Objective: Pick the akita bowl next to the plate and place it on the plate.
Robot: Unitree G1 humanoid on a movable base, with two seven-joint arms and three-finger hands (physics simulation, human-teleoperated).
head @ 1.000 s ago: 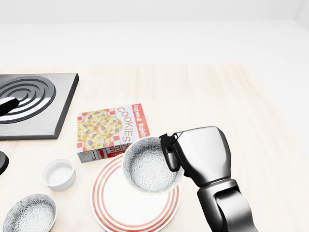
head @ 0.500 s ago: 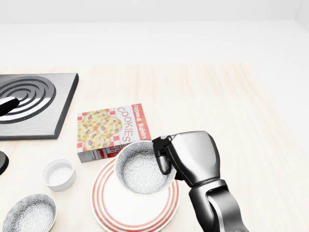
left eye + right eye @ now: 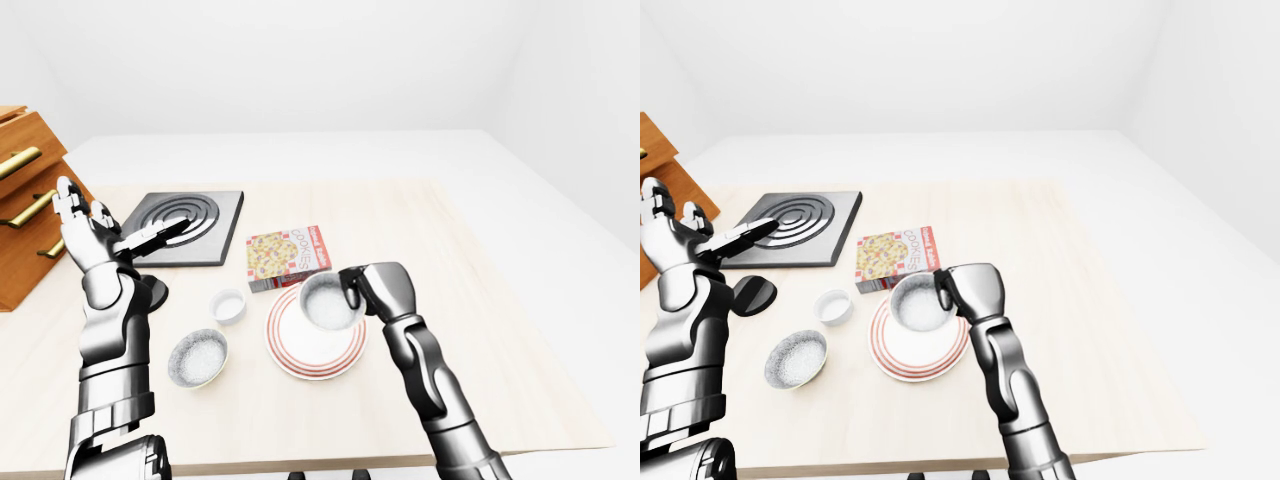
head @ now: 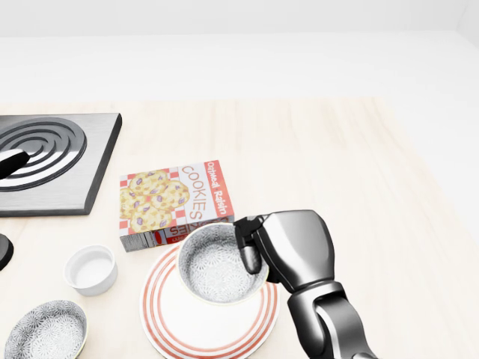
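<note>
The akita bowl [image 4: 213, 268], white with a grey patterned inside, sits over the upper part of the red-ringed plate [image 4: 179, 325] in the head view. My right hand [image 4: 251, 253] is shut on the bowl's right rim, with one finger hooked inside it. I cannot tell whether the bowl touches the plate. At the left of the left-eye view my left hand [image 3: 88, 225] is raised in the air, fingers spread open and holding nothing.
A second patterned bowl [image 4: 45, 333] lies at the lower left and a small white ramekin [image 4: 91, 269] stands left of the plate. A cookie box [image 4: 168, 202] lies just above the plate. A black stove burner [image 4: 45, 161] and a wooden drawer cabinet [image 3: 25, 190] are further left.
My right hand has carried the bowl a little to the left and lower over the plate. The other things have not moved.
</note>
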